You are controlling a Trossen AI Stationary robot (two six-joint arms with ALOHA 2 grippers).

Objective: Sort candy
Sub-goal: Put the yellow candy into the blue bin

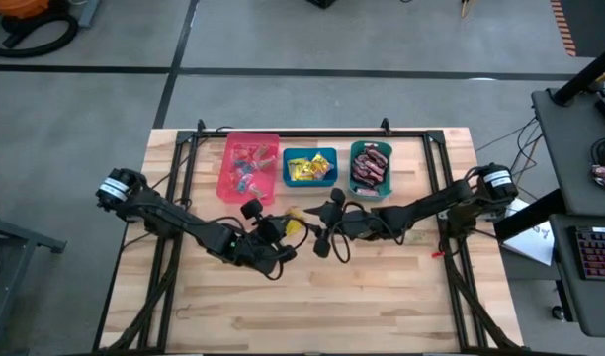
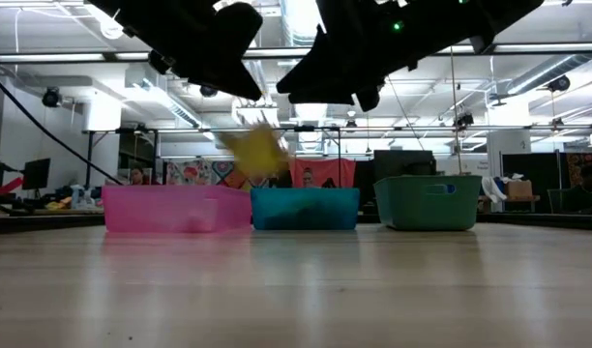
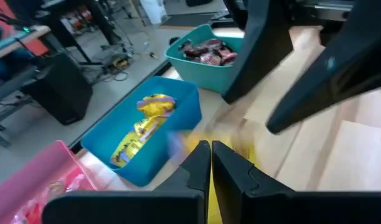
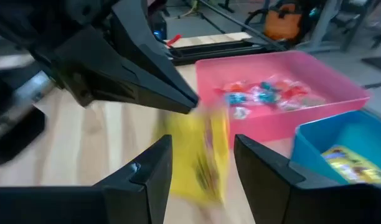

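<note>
Setting: a wooden tabletop [image 1: 312,297] seen from above, with two dark arms meeting near its middle and three bins in a row toward twelve o'clock.
Bins: a pink bin [image 1: 273,138] at about eleven o'clock, a blue bin [image 1: 309,153] at twelve, and a teal bin [image 1: 370,146] at about one o'clock, standing just beside one another.
Sorted candy: clear-wrapped pink and teal pieces [image 4: 265,94] lie in the pink bin, yellow packets [image 3: 144,127] in the blue bin, and dark brown-red bars [image 3: 206,51] in the teal bin.
Candy in hand: one yellow packet [image 4: 200,155], blurred, hangs in the air above the tabletop between the two grippers, at six o'clock from the blue bin.
Left gripper [image 3: 210,163]: its jaws are pressed together on an edge of the yellow packet, which it holds up clear of the wood.
Right gripper [image 4: 203,162]: its jaws stand spread on either side of the hanging packet; whether they touch it cannot be told.
Handling, as a judgement: the packet looks very light, thin and floppy, with a slick wrapper that could slide out of a shallow pinch. It seems unlikely to break.
Where to grip, as a judgement: across the flat faces near the packet's middle, or well in from a sealed edge, not at a corner.
</note>
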